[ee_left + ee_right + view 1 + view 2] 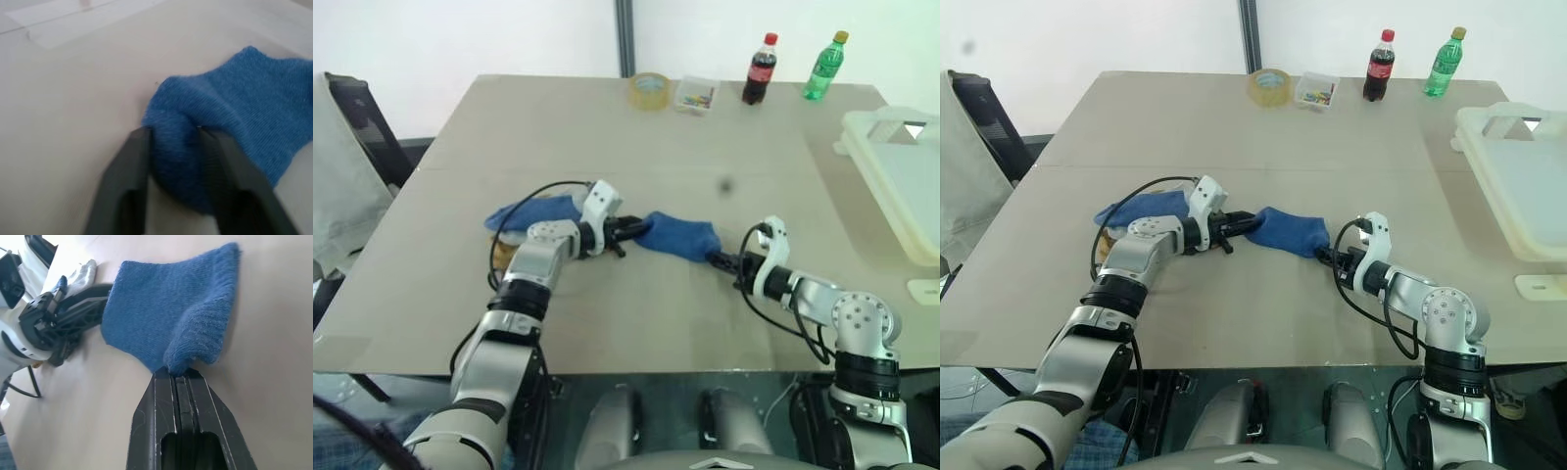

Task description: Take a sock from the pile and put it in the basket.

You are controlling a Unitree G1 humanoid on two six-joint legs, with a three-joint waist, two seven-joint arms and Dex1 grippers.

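Both grippers pinching one blue sock [675, 236] mid-desk [607, 323]: left gripper [631, 229] jaws clamping one end, right gripper [718, 259] jaws pressing shut on other. Pile [524, 213] lying behind left arm; basket [901, 186] sitting at desk's right edge. Risk: opposing pulls stretching sock, thin pinch slipping.

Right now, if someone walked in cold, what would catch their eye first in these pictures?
A royal blue sock stretched across the middle of the table, pinched at one end by the left tool and at the other by the right tool. Next, the pale cream basket at the table's right edge, and two bottles along the far side.
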